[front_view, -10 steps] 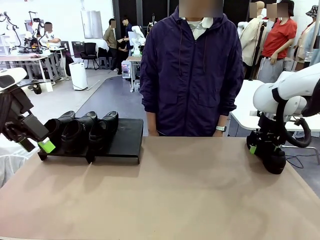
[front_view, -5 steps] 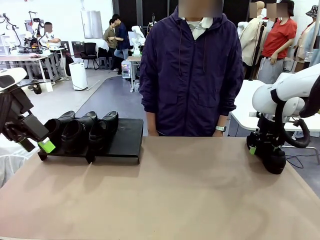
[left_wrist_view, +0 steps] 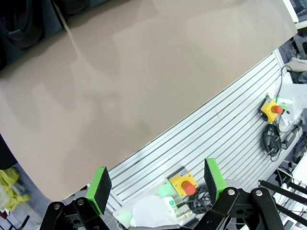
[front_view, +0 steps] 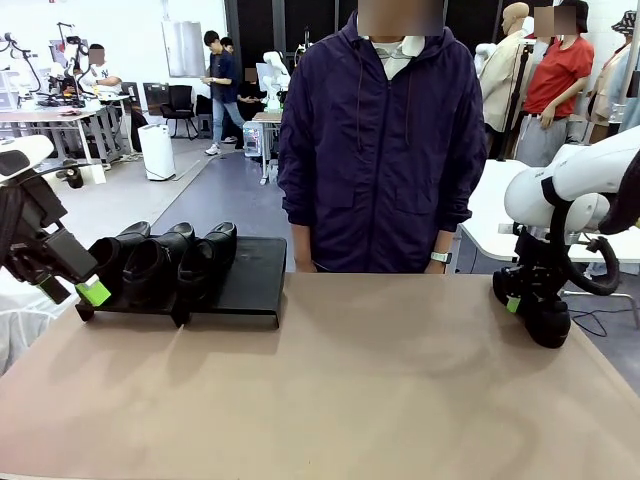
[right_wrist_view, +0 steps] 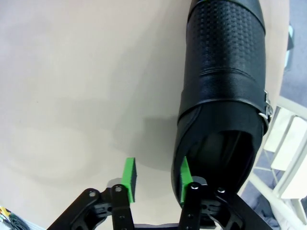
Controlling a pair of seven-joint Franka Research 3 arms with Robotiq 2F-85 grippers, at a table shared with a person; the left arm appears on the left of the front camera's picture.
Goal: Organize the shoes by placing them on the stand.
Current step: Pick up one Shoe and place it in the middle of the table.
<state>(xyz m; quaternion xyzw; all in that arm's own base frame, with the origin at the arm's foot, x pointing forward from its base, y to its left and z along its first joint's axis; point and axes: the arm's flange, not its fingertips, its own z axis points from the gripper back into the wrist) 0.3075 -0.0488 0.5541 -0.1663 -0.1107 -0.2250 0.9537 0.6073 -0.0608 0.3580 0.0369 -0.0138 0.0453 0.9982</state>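
While the right gripper sits low at the right edge of the table, we see its jaws partly closed beside the heel end of the fourth shoe. One green pad lies against the shoe's heel collar, the other pad stands clear over bare tabletop. We can't tell if it has a grip on the shoe; in the right wrist view nothing sits between the pads. In the front view that shoe rests on the table under the right gripper, well apart from the stand.

Three shoes stand side by side on the stand at the far left of the table, toes pointing away from us. The rightmost part of the stand's top is bare.

Left gripper hovers just beside the stand's left end, jaws spread wide, holding nothing. Left wrist view shows its pads far apart over the table edge and a slatted aluminium panel below.

A person in a dark purple jacket stands at the far side, arms down.
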